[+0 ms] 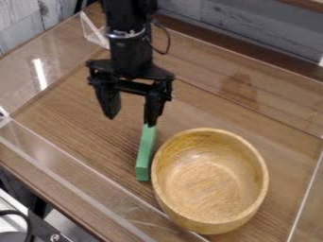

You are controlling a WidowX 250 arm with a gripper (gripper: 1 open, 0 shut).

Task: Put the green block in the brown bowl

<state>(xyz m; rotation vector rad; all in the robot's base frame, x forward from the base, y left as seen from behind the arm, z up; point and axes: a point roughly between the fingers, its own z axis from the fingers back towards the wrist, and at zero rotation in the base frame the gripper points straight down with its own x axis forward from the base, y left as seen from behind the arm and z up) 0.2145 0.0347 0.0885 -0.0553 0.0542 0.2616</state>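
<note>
This looks like a lab or robot test bench. A wood-grain table (76,123) is fenced by low clear plastic walls (25,80), and a small clear stand (98,33) sits at the table's far edge. Behind the table runs pale plank paneling (252,24). Over the table hangs a black robot arm (127,28), its bare mechanical build fitting an experiment setup.

Bright green block (145,157), light-brown bowl (211,180) (grain visible), black hand (131,104), brown woodgrain table (63,113)

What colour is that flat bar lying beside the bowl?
Bright green, clearest in the camera view.
</note>
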